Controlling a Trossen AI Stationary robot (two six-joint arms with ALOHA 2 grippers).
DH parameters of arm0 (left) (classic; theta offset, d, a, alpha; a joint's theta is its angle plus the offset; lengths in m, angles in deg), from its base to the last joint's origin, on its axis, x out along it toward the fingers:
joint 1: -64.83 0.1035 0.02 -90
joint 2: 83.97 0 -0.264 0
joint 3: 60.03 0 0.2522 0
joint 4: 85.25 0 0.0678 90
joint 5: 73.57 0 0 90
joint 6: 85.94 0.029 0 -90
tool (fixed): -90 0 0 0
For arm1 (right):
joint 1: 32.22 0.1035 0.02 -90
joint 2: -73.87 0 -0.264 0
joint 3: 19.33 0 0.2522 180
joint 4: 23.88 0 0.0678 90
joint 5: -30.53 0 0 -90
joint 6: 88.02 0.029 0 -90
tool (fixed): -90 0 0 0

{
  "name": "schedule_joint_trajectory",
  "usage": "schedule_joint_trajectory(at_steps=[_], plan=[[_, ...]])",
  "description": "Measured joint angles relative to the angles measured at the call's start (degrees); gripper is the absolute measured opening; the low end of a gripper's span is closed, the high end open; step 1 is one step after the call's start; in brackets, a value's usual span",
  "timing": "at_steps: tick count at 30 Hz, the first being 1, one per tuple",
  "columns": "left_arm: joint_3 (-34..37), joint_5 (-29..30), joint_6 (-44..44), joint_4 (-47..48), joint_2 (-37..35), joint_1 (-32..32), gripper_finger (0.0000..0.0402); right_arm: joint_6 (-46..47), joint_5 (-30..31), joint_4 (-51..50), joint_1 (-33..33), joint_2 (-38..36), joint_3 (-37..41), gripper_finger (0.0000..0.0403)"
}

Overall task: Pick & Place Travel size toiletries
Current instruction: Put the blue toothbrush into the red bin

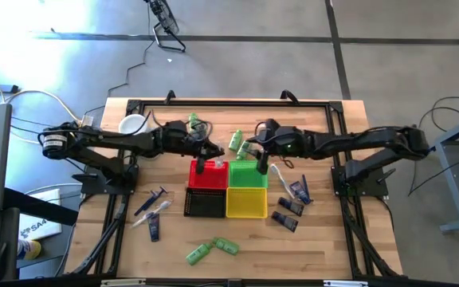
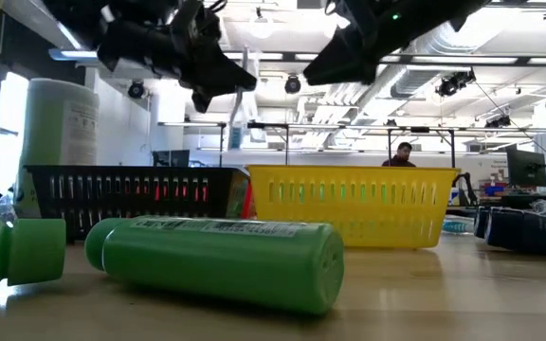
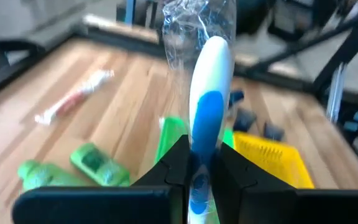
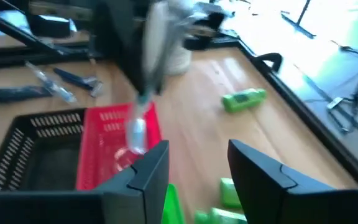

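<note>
My left gripper (image 1: 205, 154) (image 3: 196, 169) is shut on a white-and-blue toothbrush (image 3: 205, 93) in a clear wrapper, above the red basket (image 1: 208, 174). In the right wrist view the toothbrush (image 4: 139, 121) hangs over the red basket (image 4: 107, 124). My right gripper (image 1: 251, 148) (image 4: 194, 168) is open and holds nothing, above the green basket (image 1: 248, 175). Green mini bottles lie on the table (image 1: 198, 253) (image 1: 225, 245) (image 1: 236, 140) (image 4: 243, 99). Dark tubes (image 1: 297, 191) (image 1: 284, 222) lie right of the baskets. More toothbrush sticks (image 1: 154, 209) lie to the left. My left gripper pinches the toothbrush between its two fingers (image 3: 178, 163) on the wrapped handle (image 3: 201, 144), with the fingers across it. It comes mostly from the side, nearly level. The toothbrush hangs below the fingers over the red basket; whether its lower end (image 4: 133, 148) touches the basket I cannot tell.
Black basket (image 1: 205, 204) and yellow basket (image 1: 246, 202) sit just near of the red and green ones. A white cup (image 1: 132, 123) stands at the far left. A black frame (image 1: 229, 104) edges the table. In the low view, green bottles (image 2: 221, 260) lie close to the near edge.
</note>
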Motion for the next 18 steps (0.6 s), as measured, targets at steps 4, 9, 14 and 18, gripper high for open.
schedule_joint_trajectory(at_steps=[4,9,14,18], plan=[[-5.79,2.07,0.85,14.38,0.0,-2.05,0.0035,-0.45,2.53,-4.32,-0.49,-3.35,0.0,0.0144],[-10.39,2.18,1.18,27.78,0.0,-3.37,0.0035,-1.23,3.37,-8.38,-0.84,-6.34,0.0,0.0135],[-10.98,3.14,1.16,32.49,0.0,-3.24,0.0035,-1.21,3.35,-9.2,-0.91,-6.83,0.0,0.0129],[-10.97,4.91,-1.05,34.21,1.45,-3.24,0.0035,-1.22,3.35,-9.6,-0.91,-6.81,0.0,0.0128]])
